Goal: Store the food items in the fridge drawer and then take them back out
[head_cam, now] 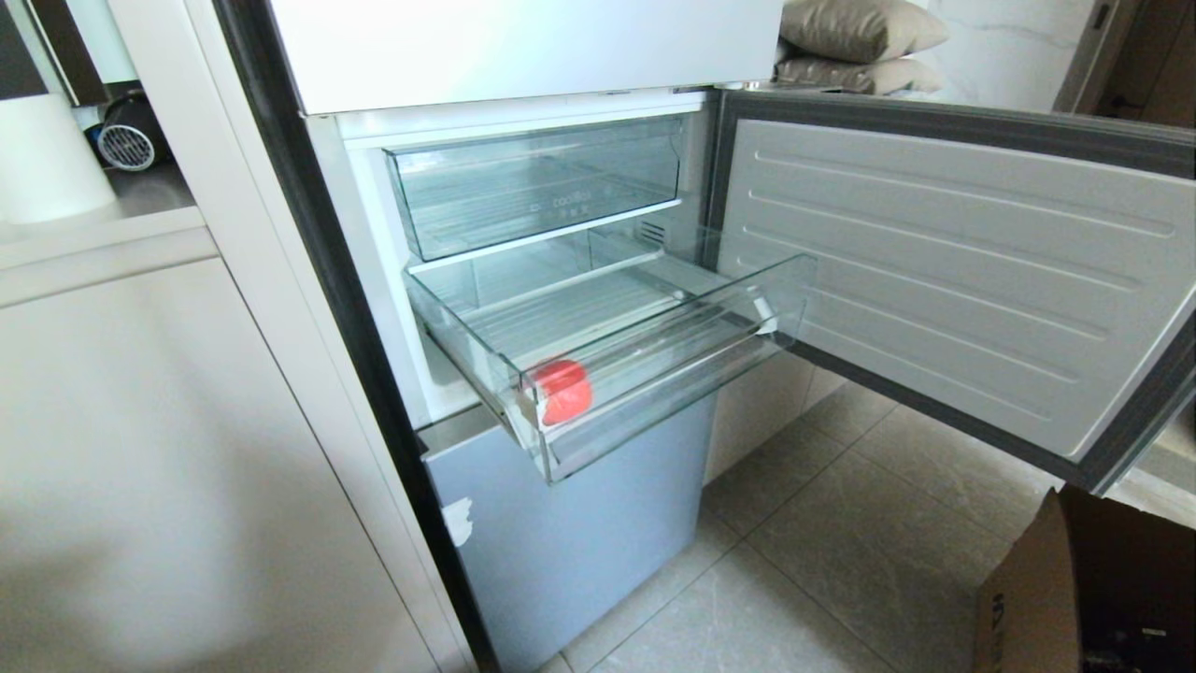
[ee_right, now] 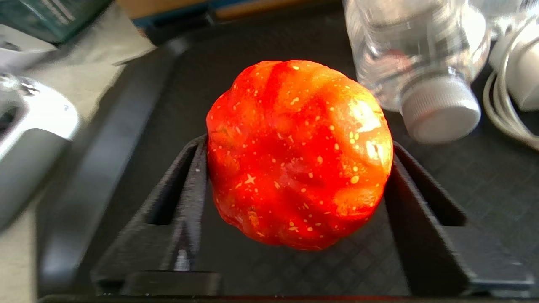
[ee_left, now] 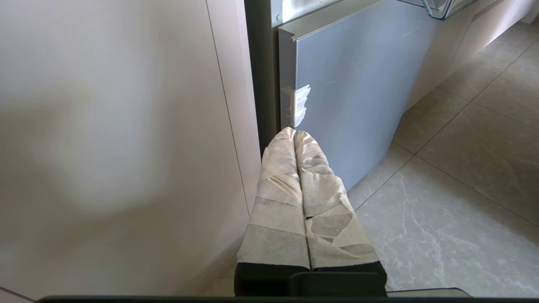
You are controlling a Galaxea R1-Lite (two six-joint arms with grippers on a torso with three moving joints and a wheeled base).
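Note:
In the right wrist view, a bumpy red-orange food item (ee_right: 294,168) sits between the two black fingers (ee_right: 191,181) of my right gripper (ee_right: 299,145), touching both of them. It hangs just above a black textured tray (ee_right: 484,181). The gripper is outside the head view. A second red food item (head_cam: 561,391) lies in the front left corner of the fridge drawer (head_cam: 682,355), which is pulled out. My left gripper (ee_left: 294,134) is parked low beside the fridge's grey lower door (ee_left: 358,84), with its taped fingers pressed together and nothing between them.
The fridge door (head_cam: 953,271) stands swung open to the right. A clear lettered bin (head_cam: 542,187) sits above the drawer. A cardboard box (head_cam: 1074,598) is on the floor at the lower right. A clear bottle (ee_right: 421,63) and white cable (ee_right: 509,122) lie on the tray.

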